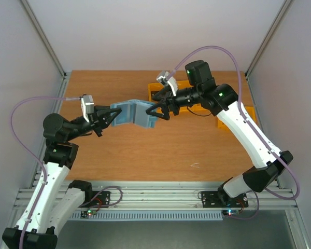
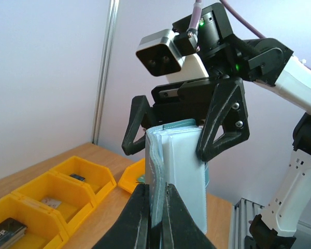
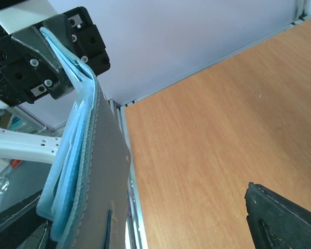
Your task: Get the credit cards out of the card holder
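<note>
Above the table [image 1: 145, 158], left jaws clamp the card holder [image 1: 132, 112] aloft; right jaws gape astride it.

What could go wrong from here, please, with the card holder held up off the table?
The card holder hangs from the left gripper alone by one edge, so it might slip or twist. The open right gripper straddles the holder's free end and, closing, may merely pinch it shut.
</note>
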{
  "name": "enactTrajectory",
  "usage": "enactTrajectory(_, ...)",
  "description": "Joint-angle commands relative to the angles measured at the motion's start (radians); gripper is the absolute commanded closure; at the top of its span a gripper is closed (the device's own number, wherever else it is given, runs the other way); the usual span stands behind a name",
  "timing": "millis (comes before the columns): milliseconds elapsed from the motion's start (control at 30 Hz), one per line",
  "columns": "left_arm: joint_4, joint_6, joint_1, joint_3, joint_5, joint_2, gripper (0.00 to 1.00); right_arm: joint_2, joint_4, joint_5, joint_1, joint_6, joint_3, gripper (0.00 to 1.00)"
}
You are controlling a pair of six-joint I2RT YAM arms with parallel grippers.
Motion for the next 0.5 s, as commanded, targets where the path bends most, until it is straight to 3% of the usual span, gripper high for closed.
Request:
enactTrajectory(0, 0.079, -0.032, 0.0, 0.027, 0.023, -0.018, 1.0, -0.003, 0.078, -0.07, 0.025, 0.018, -0.038, 0.05)
enactTrajectory(100, 0.086, -0.047, -0.002, 0.025, 0.02, -0.018, 1.0, 0.015, 0.09, -0.102, 0.064, 0.01, -0.031, 0.11)
enactTrajectory(133, 0.087, -0.052, -0.003, 0.025, 0.016, -0.017, 1.0, 0.021, 0.097, -0.12, 0.067, 0.013, -0.027, 0.18)
enactTrajectory(233, 0.094, -0.074, -0.003, 0.016, -0.005, -0.019, 1.0, 0.024, 0.138, -0.163, 0.068, 0.035, -0.033, 0.6)
enactTrajectory(333, 0.104, -0.093, -0.003, 0.004, -0.017, -0.024, 1.0, 0.022, 0.143, -0.186, 0.069, 0.032, -0.033, 0.91)
enactTrajectory(367, 0.104, -0.098, -0.002, 0.001, -0.018, -0.026, 1.0, 0.021, 0.14, -0.187, 0.069, 0.03, -0.033, 0.98)
enactTrajectory(467, 0.094, -0.095, -0.003, -0.004, -0.015, -0.034, 0.95, 0.015, 0.128, -0.2, 0.066, 0.017, -0.028, 0.99)
